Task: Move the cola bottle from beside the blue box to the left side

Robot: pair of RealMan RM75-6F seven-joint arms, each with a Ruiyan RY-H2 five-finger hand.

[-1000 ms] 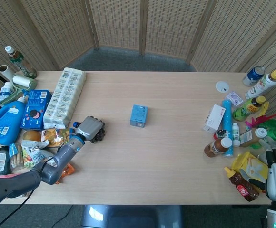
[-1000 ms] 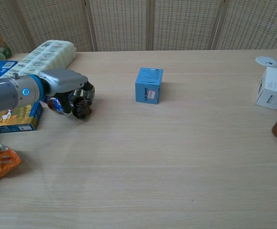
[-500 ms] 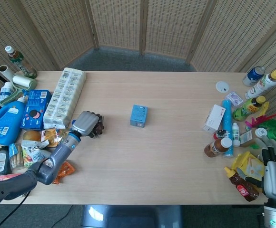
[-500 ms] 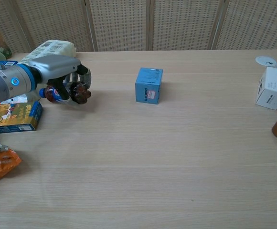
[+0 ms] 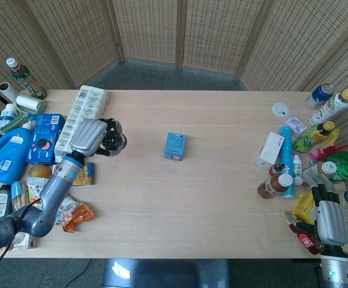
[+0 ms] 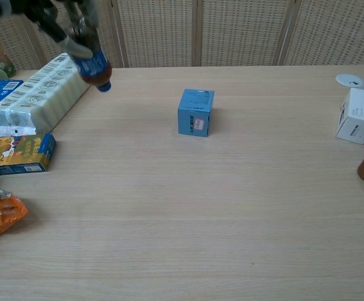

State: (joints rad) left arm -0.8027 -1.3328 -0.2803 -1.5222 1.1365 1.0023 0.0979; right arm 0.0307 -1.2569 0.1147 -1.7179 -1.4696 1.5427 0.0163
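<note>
1. While our left hand [image 5: 90, 135] is raised above the table [image 5: 210, 204], its fingers wrap the cola bottle [image 6: 93, 64], which hangs tilted with its blue cap lowest, over the table's left part beside the long white package [image 6: 37, 94].
2. We see the blue box [image 6: 196, 112] standing well apart, near the table's centre.
3. Our right hand [image 5: 332, 221] hovers at the table's right edge, near the cluttered bottles; we cannot tell how its fingers lie.

Two cameras on my rig: one high, one low.
My head view looks steeply down on the whole table [image 5: 222, 198], screens at top; my chest view sits low and near, facing across it. Both share the blue box [image 5: 175, 146] [image 6: 196, 112], mid-frame, and the long white pack [image 5: 81, 122] [image 6: 41, 93], upper left.
</note>
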